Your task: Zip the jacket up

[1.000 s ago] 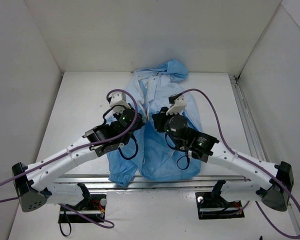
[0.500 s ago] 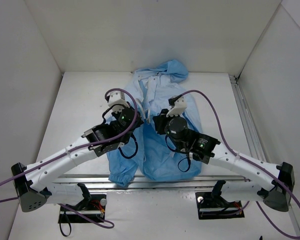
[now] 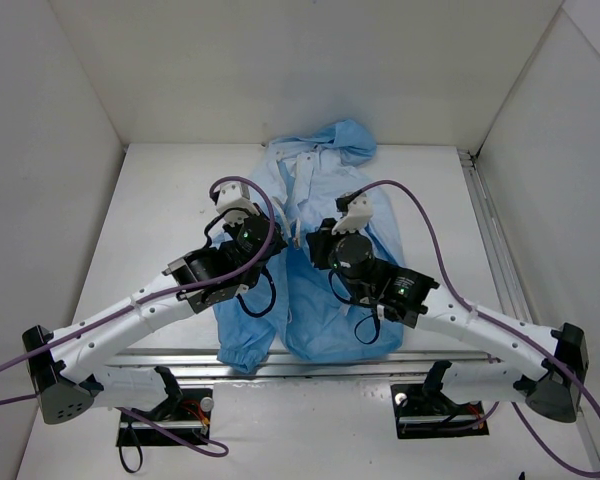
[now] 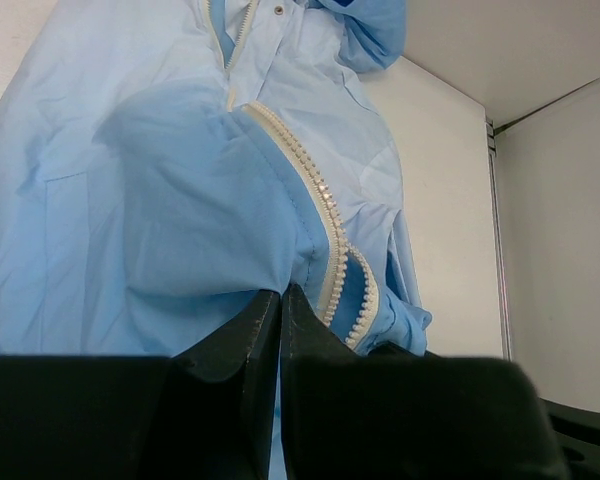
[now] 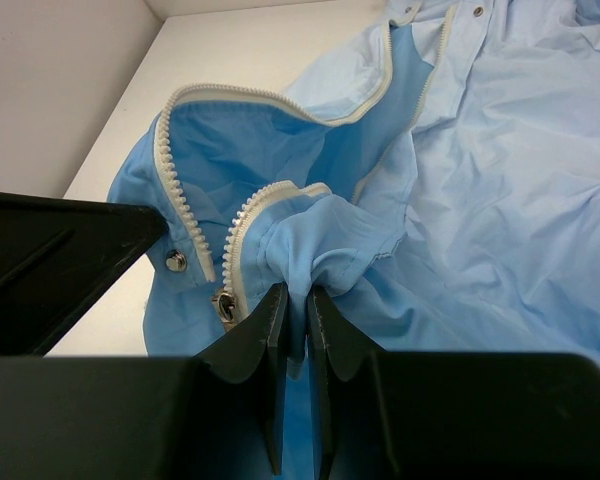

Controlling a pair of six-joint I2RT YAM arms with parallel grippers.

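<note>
The jacket (image 3: 305,305) lies spread on the table (image 3: 160,230) between the two arms, hood at the far end and hem toward their bases, its front open and the two rows of zip teeth (image 4: 320,200) apart. The left pincer (image 4: 280,305) is pressed together on a thin fold of the left front, just beside the teeth. The right pincer (image 5: 297,300) is nearly closed, pinching a bunched fold of the other front next to the slider (image 5: 223,303) and a snap (image 5: 176,262). Both grips are on slippery cloth rather than on the zip itself, so a pull could let the fabric slide out, or drag the whole jacket across the table without bringing the rows together. Bunched cloth could also jam in the slider. Compared with a second ago, both wrists are almost where they were, and the jacket has barely shifted
</note>
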